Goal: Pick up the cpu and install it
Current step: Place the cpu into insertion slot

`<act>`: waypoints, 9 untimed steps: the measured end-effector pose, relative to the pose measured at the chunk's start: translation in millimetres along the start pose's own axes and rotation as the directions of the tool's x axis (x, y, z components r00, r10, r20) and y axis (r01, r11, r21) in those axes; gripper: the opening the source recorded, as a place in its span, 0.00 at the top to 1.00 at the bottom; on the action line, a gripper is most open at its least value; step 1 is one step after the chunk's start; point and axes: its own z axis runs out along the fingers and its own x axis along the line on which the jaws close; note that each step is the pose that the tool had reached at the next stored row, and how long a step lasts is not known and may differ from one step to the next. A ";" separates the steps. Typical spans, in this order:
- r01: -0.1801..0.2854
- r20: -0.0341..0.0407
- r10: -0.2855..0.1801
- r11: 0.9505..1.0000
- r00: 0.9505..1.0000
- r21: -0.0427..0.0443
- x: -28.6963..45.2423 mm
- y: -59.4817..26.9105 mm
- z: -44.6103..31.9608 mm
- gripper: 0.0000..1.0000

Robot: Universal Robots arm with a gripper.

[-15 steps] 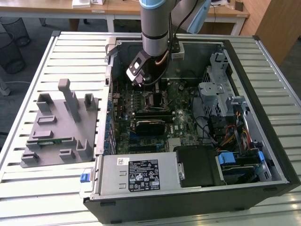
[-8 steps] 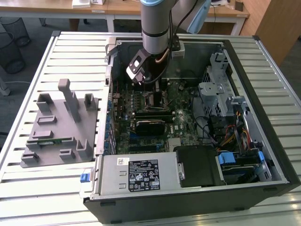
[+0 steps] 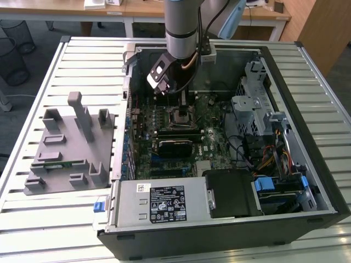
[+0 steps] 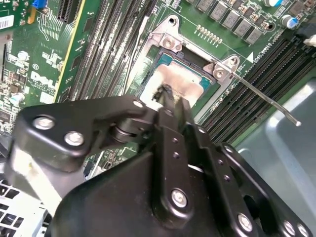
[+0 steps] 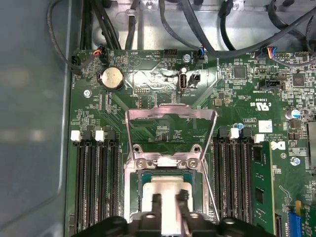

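Silver-topped cpu (image 5: pixel 168 183) lies in the open socket (image 5: pixel 132 205) beneath the gripper (image 5: pixel 170 196), whose fingers (image 5: pixel 157 202) stand narrowly apart, gripping nothing; if it sits skewed, downward pressure could damage the socket's contacts.

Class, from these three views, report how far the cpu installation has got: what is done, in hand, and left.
Done: the cpu lies inside the socket. In hand: the gripper hangs directly over it; whether it touches the cpu cannot be told. Left: the metal plate stands raised and the lever sticks out sideways, so the socket is not yet clamped shut.
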 end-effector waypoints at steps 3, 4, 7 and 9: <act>0.000 0.000 0.000 1.000 1.000 0.000 0.0 0.2 -2.2 0.89; 0.000 0.000 0.000 1.000 1.000 0.000 0.0 0.3 -2.9 0.89; 0.000 0.000 0.000 1.000 1.000 0.000 -0.1 0.5 -5.3 0.89; 0.000 0.000 0.000 1.000 1.000 0.000 -0.1 0.7 -6.7 0.89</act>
